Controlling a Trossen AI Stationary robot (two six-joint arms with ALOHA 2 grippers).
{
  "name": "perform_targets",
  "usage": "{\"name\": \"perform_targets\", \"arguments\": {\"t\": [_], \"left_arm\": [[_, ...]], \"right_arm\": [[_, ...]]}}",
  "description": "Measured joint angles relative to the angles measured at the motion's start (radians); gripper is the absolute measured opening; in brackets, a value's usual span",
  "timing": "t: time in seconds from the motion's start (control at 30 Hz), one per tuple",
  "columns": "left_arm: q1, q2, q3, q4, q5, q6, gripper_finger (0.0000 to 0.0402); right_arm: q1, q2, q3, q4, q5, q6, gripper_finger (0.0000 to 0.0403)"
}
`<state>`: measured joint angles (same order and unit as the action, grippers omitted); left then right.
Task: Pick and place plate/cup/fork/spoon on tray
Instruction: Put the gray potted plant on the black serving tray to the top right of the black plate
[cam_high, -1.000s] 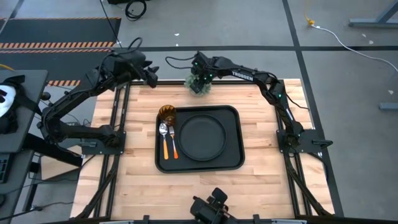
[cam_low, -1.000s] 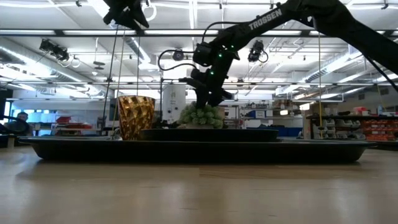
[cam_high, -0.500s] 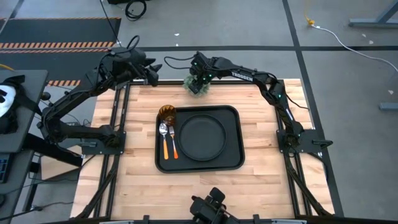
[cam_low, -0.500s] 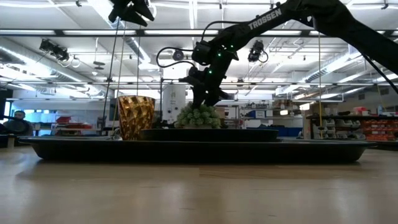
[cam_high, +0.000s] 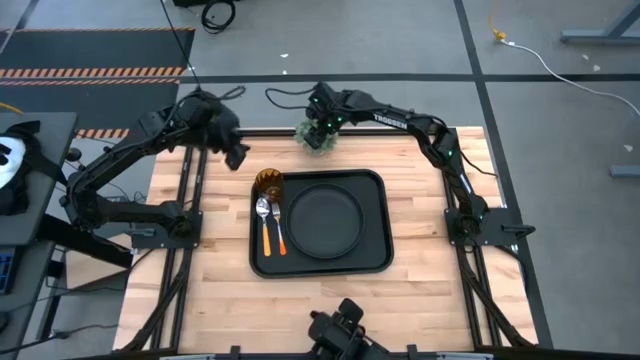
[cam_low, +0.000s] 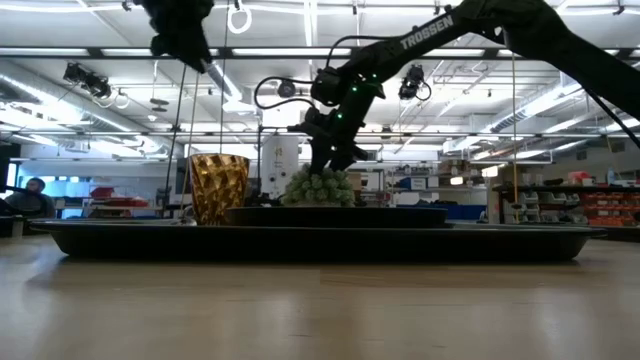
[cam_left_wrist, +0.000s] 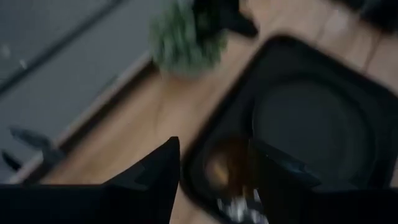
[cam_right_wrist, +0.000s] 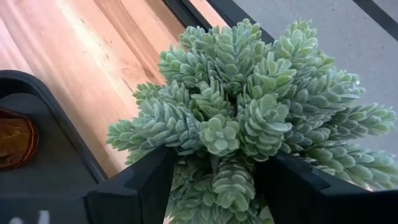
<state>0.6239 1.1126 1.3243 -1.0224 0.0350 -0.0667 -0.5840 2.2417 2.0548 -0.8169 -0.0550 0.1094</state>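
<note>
Plate (cam_high: 325, 220), cup (cam_high: 268, 181) and cutlery (cam_high: 270, 225) are sitting on the tray (cam_high: 372, 262). Right tool (cam_high: 318, 130) is part open around the plant (cam_high: 319, 138) beyond the tray; left tool (cam_high: 236, 157) is hovering released.

Lighting even, bright, overhead; ceiling strip lights (cam_low: 300, 25) glare in low view. Worktop (cam_high: 420, 280) evenly lit, shadows soft. Left wrist view heavily motion-blurred, dim. Right wrist view sharp on plant (cam_right_wrist: 249, 118). Low view: near worktop surface soft, tray (cam_low: 320, 240) backlit, silhouetted.
</note>
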Motion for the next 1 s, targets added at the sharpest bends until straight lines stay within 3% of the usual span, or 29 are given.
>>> {"name": "perform_targets", "arguments": {"t": [0.13, 1.0], "left_arm": [[0.000, 0.000, 0.000, -0.100, 0.011, -0.008, 0.0187], [0.000, -0.004, 0.000, -0.223, 0.023, 0.021, 0.0181]], "right_arm": [[-0.011, 0.000, 0.000, 0.000, -0.007, -0.009, 0.0227], [0.010, 0.000, 0.000, 0.000, -0.014, 0.029, 0.0218]]}}
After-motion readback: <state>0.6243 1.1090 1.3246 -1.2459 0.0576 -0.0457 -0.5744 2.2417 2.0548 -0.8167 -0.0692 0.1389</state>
